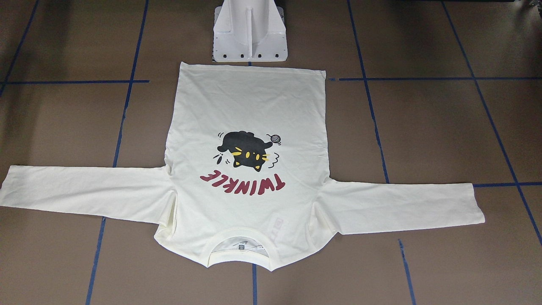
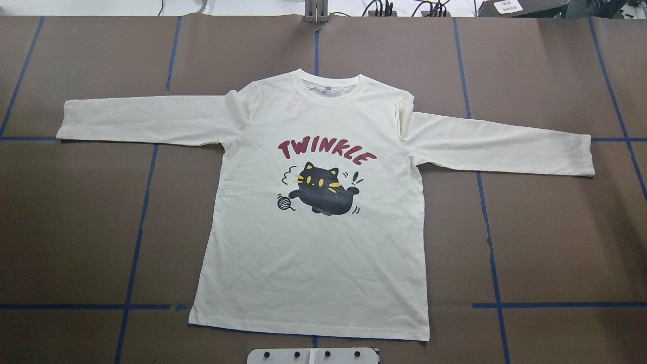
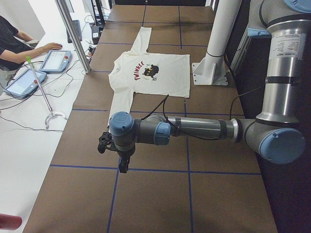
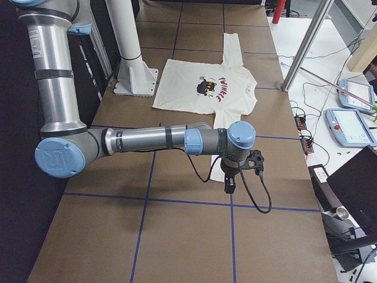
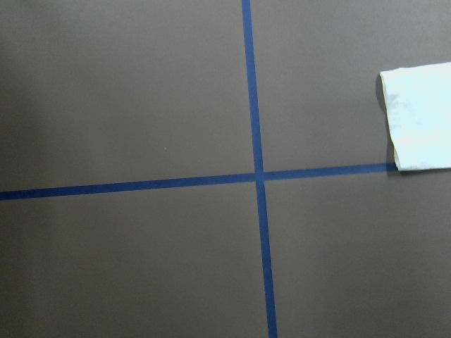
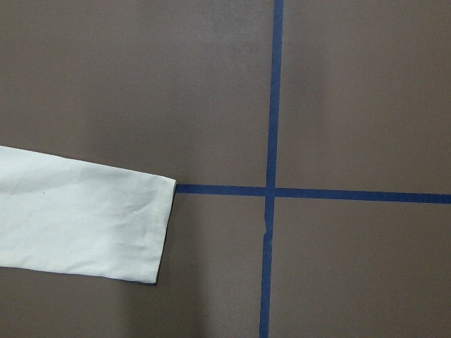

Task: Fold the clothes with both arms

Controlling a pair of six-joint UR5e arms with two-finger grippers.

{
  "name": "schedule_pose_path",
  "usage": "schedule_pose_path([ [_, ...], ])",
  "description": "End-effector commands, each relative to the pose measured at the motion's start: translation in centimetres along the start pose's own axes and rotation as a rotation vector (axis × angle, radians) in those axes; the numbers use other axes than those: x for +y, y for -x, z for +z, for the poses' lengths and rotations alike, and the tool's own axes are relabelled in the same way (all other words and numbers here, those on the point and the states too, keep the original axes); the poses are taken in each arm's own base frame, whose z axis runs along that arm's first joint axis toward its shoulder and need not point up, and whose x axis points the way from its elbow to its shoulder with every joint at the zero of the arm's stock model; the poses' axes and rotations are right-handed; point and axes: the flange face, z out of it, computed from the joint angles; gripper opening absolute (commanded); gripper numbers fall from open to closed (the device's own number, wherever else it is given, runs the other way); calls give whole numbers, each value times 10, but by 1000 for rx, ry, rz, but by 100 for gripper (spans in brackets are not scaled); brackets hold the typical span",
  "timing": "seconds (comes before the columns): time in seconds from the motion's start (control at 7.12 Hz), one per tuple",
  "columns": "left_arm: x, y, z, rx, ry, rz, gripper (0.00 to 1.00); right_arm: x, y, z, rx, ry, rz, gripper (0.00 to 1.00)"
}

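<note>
The left gripper point(image 3: 123, 164) is hanging well above the bare table point(image 2: 76, 227) in the lower left of the exterior left frame. The right gripper point(image 4: 230, 184) is hanging the same way near the middle of the exterior right frame. Both are showing only in these side views, so I cannot tell whether their jaws are standing wide or narrow.

The T-shirt point(image 2: 313, 242) is lying flat and print-up in the middle of the overhead frame. Its collar point(image 2: 331, 98) is pointing toward the top edge and its hem point(image 2: 308, 328) is sitting near the bottom. Both sleeves are stretching straight out to the left and right.

The left wrist camera is looking down on a cuff point(image 5: 419, 120) at the right edge of its frame, beside crossing blue tape lines point(image 5: 257, 176). The right wrist camera is catching the other cuff point(image 6: 84, 218) at its lower left. No fingers are showing in either wrist view. Each gripper is probably hanging just beyond its sleeve end, apart from the cloth.

Nothing is folded yet, so I judge the task to be at its very start, with the arms getting ready for the first grasp. The next move is calling for each gripper to travel inward over its cuff, come down and pinch the fabric, so that the sleeves can be carried across the body of the shirt
</note>
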Motion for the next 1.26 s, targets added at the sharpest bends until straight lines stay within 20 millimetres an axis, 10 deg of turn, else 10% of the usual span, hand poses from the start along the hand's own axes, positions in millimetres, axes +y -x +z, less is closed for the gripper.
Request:
schedule_pose_path([
  [0.0, 0, -1, -1, 3, -3, 3, 100, 1, -1, 0, -1, 2, 7, 100],
  [0.42, -18, -15, -14, 12, -40, 41, 100, -4, 6, -5, -8, -9, 11, 100],
  [0.7, -26, -25, -21, 9, -131, 133, 100, -21, 62, -31, -16, -66, -101, 100],
  [1.12, -33, -39, -20, 75, -139, 97, 100, 16, 59, 25, -51, -97, -49, 100],
])
